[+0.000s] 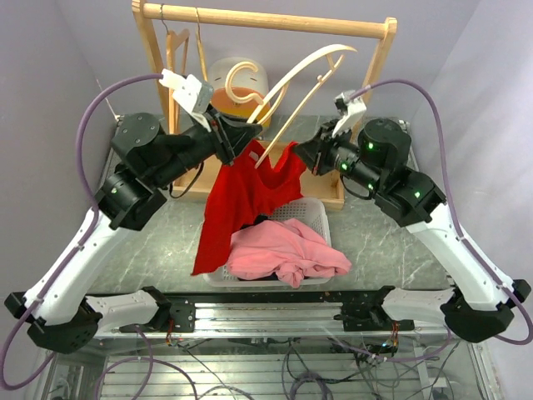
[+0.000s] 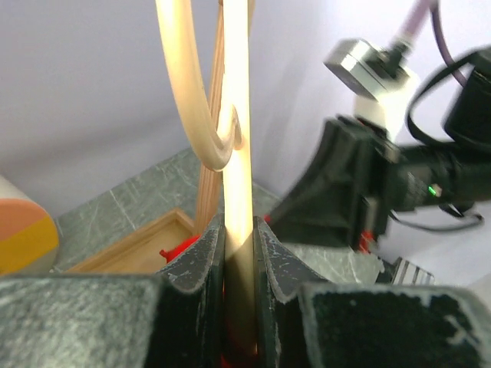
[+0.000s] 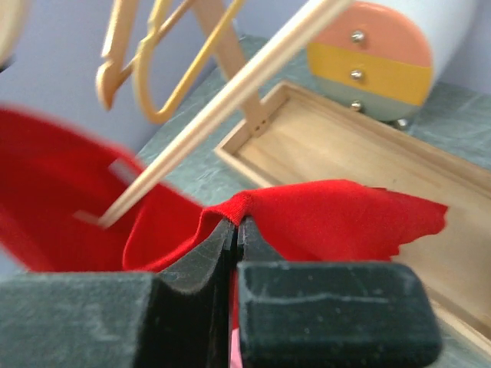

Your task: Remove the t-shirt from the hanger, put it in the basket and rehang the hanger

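Note:
The red t-shirt point(image 1: 241, 200) hangs in the air between my two grippers, over the basket. My left gripper point(image 1: 236, 137) is shut on the pale wooden hanger point(image 1: 304, 71), which tilts up and to the right. In the left wrist view the hanger's bar point(image 2: 238, 153) runs straight up from between the pads point(image 2: 207, 253). The hanger's lower end point(image 1: 265, 158) reaches to the shirt's neck opening. My right gripper point(image 1: 301, 154) is shut on the collar; in the right wrist view the ribbed red edge point(image 3: 253, 203) is pinched at the fingertips, with the hanger's bar point(image 3: 222, 107) crossing above.
A white basket point(image 1: 321, 208) below holds a pink garment point(image 1: 283, 250). Behind stands a wooden clothes rack point(image 1: 266, 18) with spare hangers point(image 1: 171, 50) on its left end and a wooden base tray point(image 3: 368, 153). A small round drawer unit point(image 1: 237, 83) sits behind the tray.

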Action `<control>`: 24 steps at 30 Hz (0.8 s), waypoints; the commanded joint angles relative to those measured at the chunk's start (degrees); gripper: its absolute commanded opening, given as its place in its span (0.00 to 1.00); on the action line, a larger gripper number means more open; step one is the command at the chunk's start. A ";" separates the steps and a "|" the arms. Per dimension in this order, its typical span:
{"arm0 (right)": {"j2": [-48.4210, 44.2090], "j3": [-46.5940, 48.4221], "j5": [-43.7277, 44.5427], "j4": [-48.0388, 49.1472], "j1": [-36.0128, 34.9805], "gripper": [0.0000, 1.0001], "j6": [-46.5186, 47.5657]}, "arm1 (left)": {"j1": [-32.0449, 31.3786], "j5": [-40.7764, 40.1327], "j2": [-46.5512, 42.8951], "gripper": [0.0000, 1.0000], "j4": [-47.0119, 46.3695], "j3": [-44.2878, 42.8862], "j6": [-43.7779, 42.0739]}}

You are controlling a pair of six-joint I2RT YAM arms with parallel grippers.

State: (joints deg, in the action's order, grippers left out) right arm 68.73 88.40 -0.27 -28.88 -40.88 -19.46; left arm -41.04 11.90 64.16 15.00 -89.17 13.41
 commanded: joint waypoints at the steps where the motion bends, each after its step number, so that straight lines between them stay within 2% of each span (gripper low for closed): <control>1: -2.97 -2.81 -1.71 -2.39 -4.68 0.00 2.00 | 0.15 -3.53 2.62 0.20 -11.08 -0.45 3.20; 8: -5.58 -7.29 -11.32 -10.35 -8.58 0.00 5.02 | 0.16 -9.87 3.13 0.24 -17.07 3.96 5.03; 14: -4.29 -8.07 -11.67 -18.88 -11.08 0.00 5.45 | 0.16 -10.53 2.94 0.24 -21.03 4.38 5.83; 16: -5.07 -8.61 -8.59 -18.45 -12.14 0.00 4.56 | 0.10 -10.43 3.28 0.14 -20.69 3.28 5.67; 17: -5.62 -8.51 -7.78 -17.63 -12.16 0.07 4.28 | 0.08 -10.22 3.47 0.08 -20.22 2.84 5.73; 19: -6.29 -7.27 -6.12 -15.34 -12.19 0.24 3.97 | 0.16 -9.79 3.96 0.07 -18.69 2.12 5.96; 21: -6.47 -5.53 -4.07 -12.79 -12.17 0.48 3.80 | 0.14 -9.67 4.25 0.07 -17.43 2.13 6.52; 22: -6.35 -4.85 -3.17 -11.31 -12.12 0.55 3.96 | 0.13 -9.54 4.30 0.07 -16.86 2.26 6.80; 24: -5.65 -3.42 -2.61 -8.16 -12.22 0.57 4.74 | 0.09 -9.15 4.51 0.07 -16.10 2.18 7.14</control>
State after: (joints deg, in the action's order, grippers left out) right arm 63.77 81.03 -6.39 -44.10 -52.84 -15.73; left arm -41.04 3.38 68.51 2.55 -83.94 19.29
